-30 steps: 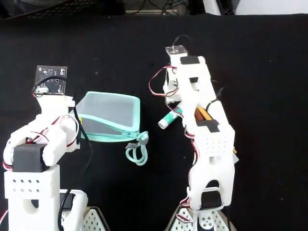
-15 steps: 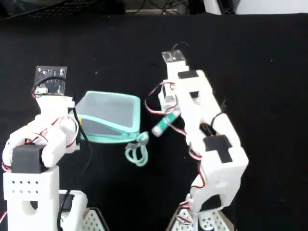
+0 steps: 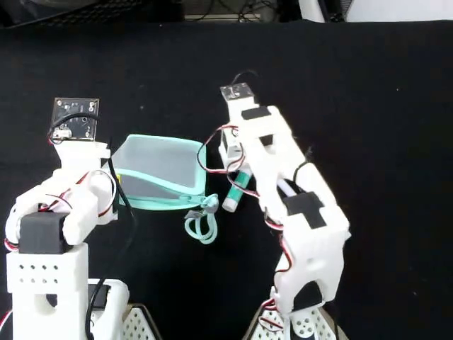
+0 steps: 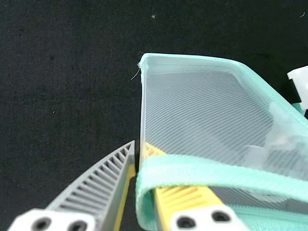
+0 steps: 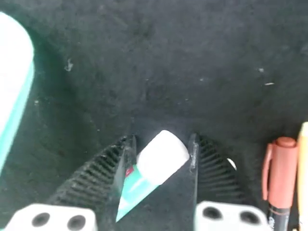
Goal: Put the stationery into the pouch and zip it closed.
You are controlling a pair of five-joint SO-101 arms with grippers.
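Observation:
A mint-edged mesh pouch (image 3: 159, 166) lies on the black table, its mouth facing the arms. My left gripper (image 3: 115, 180) is shut on the pouch's near left edge; in the left wrist view the grey and yellow fingers (image 4: 96, 185) pinch the teal rim of the pouch (image 4: 207, 120). My right gripper (image 3: 238, 173) is part open around a white-and-green glue stick (image 3: 236, 190), just right of the pouch's zipper end. In the right wrist view the glue stick (image 5: 154, 163) sits between the black fingers of the right gripper (image 5: 161, 144), with the pouch edge (image 5: 14, 86) off to one side.
A teal cord loop (image 3: 202, 225) hangs from the zipper pull at the pouch's near right corner. An orange marker (image 5: 279, 168) lies on the cloth beside the right gripper. The right arm covers other stationery beneath it. Black cloth stretches far and right.
The right arm has swung left toward the pouch, nudging the glue stick, which has turned from lying across to pointing more toward the arms. The left arm and pouch stayed still.

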